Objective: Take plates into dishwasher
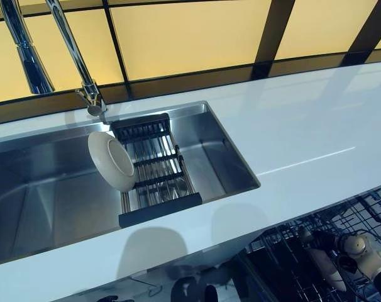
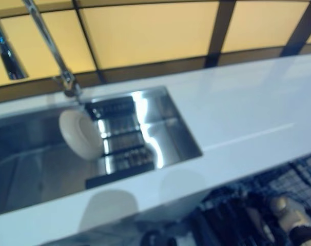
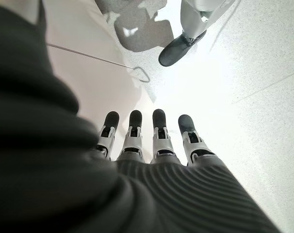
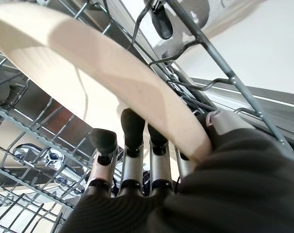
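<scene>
Down at the lower right of the head views, the right hand (image 1: 365,255) is in among the dark wires of the dishwasher rack (image 1: 291,251), and it's got a cream plate (image 1: 327,272) with it, seen only edge-on. The right wrist view fills in what the head misses: the plate's rim (image 4: 113,73) sweeps across just above the fingers (image 4: 132,128), which reach out fairly straight along its underside, while a thumb tip presses against the rim's near edge, so the hand is pinching the plate, right inside the rack. How the plate sits in the tines is hard to make out.

Up on the white surface (image 1: 316,138), a second plate (image 1: 112,160) leans on edge against the drying rack (image 1: 154,170) in the steel sink (image 1: 46,195), under the tap (image 1: 83,82).

The left hand (image 3: 152,141) shows only in its own wrist view: fingers straight, side by side, holding nothing, over pale floor (image 3: 263,73). Its thumb is out of sight. The robot's dark foot (image 3: 178,46) stands on that floor.
</scene>
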### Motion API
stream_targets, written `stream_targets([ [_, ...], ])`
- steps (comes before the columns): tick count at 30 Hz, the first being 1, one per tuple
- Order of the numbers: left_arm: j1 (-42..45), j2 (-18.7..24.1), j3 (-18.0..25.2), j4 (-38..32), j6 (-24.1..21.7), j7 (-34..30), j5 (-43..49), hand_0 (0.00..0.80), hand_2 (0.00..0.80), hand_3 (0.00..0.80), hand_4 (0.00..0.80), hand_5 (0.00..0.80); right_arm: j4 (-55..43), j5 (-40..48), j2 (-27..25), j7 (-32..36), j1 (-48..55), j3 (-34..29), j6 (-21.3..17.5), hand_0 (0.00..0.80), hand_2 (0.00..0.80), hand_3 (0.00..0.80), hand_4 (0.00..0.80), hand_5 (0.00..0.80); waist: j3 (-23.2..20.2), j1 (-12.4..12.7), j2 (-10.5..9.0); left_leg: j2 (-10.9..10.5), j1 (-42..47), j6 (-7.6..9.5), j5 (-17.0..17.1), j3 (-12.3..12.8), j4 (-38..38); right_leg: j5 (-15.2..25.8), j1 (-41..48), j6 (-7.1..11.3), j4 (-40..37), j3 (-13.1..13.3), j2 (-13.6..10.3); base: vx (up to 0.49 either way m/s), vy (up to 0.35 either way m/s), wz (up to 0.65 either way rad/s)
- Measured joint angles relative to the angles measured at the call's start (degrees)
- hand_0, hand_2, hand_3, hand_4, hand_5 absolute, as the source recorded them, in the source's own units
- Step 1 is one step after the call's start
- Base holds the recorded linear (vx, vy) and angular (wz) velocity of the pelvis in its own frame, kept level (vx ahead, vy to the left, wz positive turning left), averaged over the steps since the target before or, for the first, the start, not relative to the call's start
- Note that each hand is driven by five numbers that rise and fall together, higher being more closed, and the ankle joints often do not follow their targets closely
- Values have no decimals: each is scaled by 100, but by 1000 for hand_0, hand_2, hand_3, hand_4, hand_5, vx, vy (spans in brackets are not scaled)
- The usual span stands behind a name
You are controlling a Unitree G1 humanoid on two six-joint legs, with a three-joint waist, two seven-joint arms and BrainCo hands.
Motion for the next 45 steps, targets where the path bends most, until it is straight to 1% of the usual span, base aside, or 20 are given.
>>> stream_targets([
  [8,-5,0,1,1,2,-5,1,0,0,0,0,0,2,-108,0,26,1,1,0,800,800,800,800,800,-1,-4,-3,-2,8,4,-2,-3,0,0,12,0,1,1,3,0,0,0],
  [9,-5,0,1,1,3,-5,1,0,0,0,0,0,2,-108,0,26,1,1,0,653,653,653,653,653,-1,-3,-3,-3,8,4,-2,-3,0,0,11,0,1,1,2,0,0,0],
  [10,-6,0,1,2,4,-5,1,0,0,0,0,0,2,-112,0,34,1,1,0,408,408,408,408,408,-1,-2,-4,-4,8,4,-3,-3,0,0,12,0,1,1,3,0,0,0],
  [11,-6,0,1,1,5,-5,1,0,0,0,0,0,1,-112,0,54,1,2,0,0,0,0,0,0,-2,-4,-6,-5,8,5,-3,-4,0,0,13,0,1,1,3,0,0,0],
  [19,0,0,15,14,3,-5,2,0,0,0,0,0,0,-115,5,46,3,4,-2,0,0,0,0,0,-10,-7,-36,-28,10,18,0,-22,-1,2,20,-1,2,0,-5,0,0,0],
  [25,28,1,42,17,-1,-8,3,0,0,0,0,0,-39,-114,3,66,23,-13,23,0,0,0,0,0,-42,-10,-92,-34,11,22,2,-24,-1,3,22,-2,3,0,-8,0,0,0],
  [29,36,7,45,20,-4,-8,3,0,0,0,0,0,-118,-103,-33,85,81,-208,195,0,0,0,0,0,-74,-20,-142,-40,11,27,-1,-25,-2,3,22,-2,4,1,-10,0,0,0],
  [32,43,36,65,21,-11,-13,3,0,0,0,0,0,-371,-96,-245,77,288,-530,410,0,0,0,0,0,-102,-28,-192,-62,12,25,1,-27,-2,4,23,-2,6,8,-11,11,21,0],
  [34,70,82,239,21,-15,-15,3,0,0,0,0,0,-501,-65,-495,34,526,-910,613,0,0,0,0,0,-120,-48,-257,-70,24,20,8,-25,-2,6,34,-4,16,15,-8,19,43,-1],
  [36,119,149,268,24,-18,-14,3,0,0,0,0,0,-507,48,-708,-4,684,-1188,747,0,0,0,0,0,-143,-92,-313,-72,30,19,8,-24,-2,7,40,-4,20,23,-7,28,35,0],
  [37,173,194,287,27,-25,-12,3,0,0,0,0,0,-499,137,-829,-35,782,-1471,813,0,0,0,0,0,-141,-160,-357,-72,59,20,8,-22,-3,7,70,-4,23,27,-7,30,37,-1],
  [38,188,210,289,35,-26,-12,3,0,0,0,0,0,-502,157,-880,-59,825,-1587,843,0,0,0,0,0,-135,-190,-381,-72,88,20,6,-17,-5,6,93,-3,23,29,-5,22,48,-7],
  [39,221,218,294,93,-28,-10,3,0,0,0,0,0,-485,251,-1060,-147,1020,-1921,902,0,0,0,0,0,-155,-217,-434,-69,138,42,-19,-5,-8,2,130,3,9,48,-3,12,44,-11],
  [41,222,217,295,156,-87,-3,2,0,0,0,0,0,-378,354,-1379,-206,1252,-2314,941,0,0,0,0,0,-158,-295,-516,-57,143,48,-25,27,-25,-14,124,26,4,87,-16,14,53,-8],
  [43,274,213,296,222,-124,0,0,0,0,0,0,0,-360,488,-1535,-223,1402,-2708,972,0,0,0,0,0,-196,-356,-584,-60,151,52,-31,46,-27,-14,123,26,3,104,-18,19,54,-6],
  [45,290,213,297,231,-133,7,-2,0,0,0,0,0,-224,525,-1716,-223,1549,-2907,970,0,0,0,0,0,-238,-383,-645,-57,170,51,-38,57,-28,-14,128,26,3,149,-21,9,50,-7],
])
